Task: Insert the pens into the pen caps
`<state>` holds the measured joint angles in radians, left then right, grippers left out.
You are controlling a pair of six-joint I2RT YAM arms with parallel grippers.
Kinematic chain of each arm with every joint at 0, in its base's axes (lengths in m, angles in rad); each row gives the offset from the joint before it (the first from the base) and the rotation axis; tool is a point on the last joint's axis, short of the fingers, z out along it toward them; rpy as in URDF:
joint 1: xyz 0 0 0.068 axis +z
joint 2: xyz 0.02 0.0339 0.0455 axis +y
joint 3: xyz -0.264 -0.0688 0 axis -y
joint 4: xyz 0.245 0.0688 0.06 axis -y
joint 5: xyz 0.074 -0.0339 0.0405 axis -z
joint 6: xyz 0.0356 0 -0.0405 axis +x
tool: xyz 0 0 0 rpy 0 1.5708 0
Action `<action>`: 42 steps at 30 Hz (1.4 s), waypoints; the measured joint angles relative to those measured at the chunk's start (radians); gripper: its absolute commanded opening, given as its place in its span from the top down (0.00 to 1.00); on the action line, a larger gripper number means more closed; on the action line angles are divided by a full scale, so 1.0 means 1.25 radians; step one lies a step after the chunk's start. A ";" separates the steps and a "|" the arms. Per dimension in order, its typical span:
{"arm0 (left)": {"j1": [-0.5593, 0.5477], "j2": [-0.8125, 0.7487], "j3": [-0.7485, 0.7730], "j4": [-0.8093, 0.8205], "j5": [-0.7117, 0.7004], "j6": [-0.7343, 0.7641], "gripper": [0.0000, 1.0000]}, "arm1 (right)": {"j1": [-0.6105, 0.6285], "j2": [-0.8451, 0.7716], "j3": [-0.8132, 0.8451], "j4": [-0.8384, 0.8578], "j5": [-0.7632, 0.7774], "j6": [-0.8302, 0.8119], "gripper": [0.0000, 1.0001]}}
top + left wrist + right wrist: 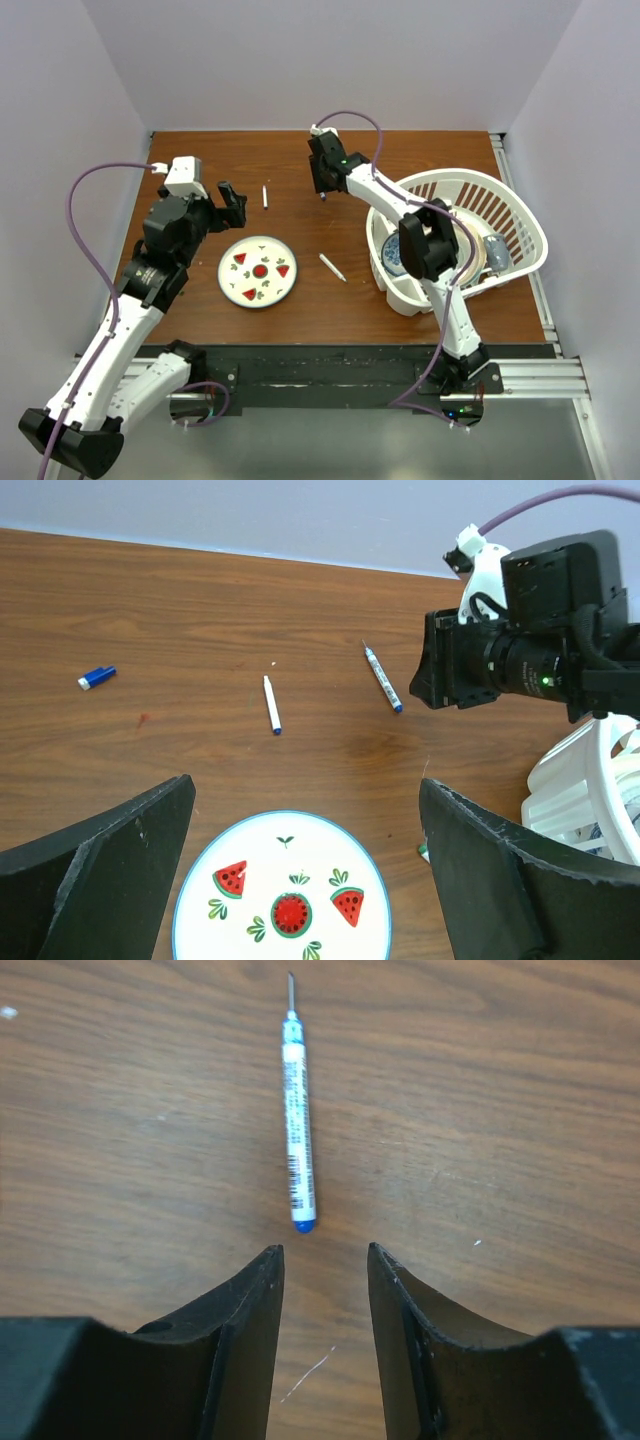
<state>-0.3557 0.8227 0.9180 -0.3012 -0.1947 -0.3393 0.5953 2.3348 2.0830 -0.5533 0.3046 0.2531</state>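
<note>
Three pens: thin white-barrelled pen with blue end [298,1110] on the wooden table [300,160], just ahead of the right gripper [322,1260]; second white pen [271,704] beside it; third pen [332,266] near the plate.
Cap: small blue tube cap [96,678] lies well apart, to the far left in the left wrist view.
Step in hand: reaching for the first pen, not yet gripped.
Right gripper: jaws partly apart, nothing between them.
Left gripper [305,810]: spread wide, empty, hovering over the round white watermelon-print plate [282,835].
Next move: likely advance until the fingers straddle the barrel.
Containers: white plastic laundry basket [500,190] holds a blue-patterned dish [392,252] and a greyish item; plate bare.
</note>
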 measured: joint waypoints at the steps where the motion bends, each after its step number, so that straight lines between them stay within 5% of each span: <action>1: 0.000 0.000 0.000 0.000 -0.001 0.000 0.01 | -0.003 0.009 0.000 0.000 -0.006 0.000 0.59; 33: 0.000 -0.004 -0.010 0.005 -0.023 -0.001 0.02 | 0.008 0.143 0.070 0.049 0.001 -0.042 0.78; 37: 0.000 -0.004 -0.013 0.003 -0.032 -0.014 0.04 | 0.017 0.155 0.089 0.049 0.003 -0.051 0.88; 38: 0.000 -0.008 -0.016 0.004 -0.031 -0.018 0.04 | 0.018 0.155 0.089 0.049 0.003 -0.052 0.99; 42: 0.000 -0.032 -0.037 0.001 -0.026 -0.053 0.06 | 0.017 0.155 0.092 0.045 0.001 -0.061 1.00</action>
<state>-0.3557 0.7830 0.8722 -0.3004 -0.2276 -0.4053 0.6170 2.5286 2.1975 -0.4973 0.3058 0.1772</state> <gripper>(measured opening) 0.956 0.043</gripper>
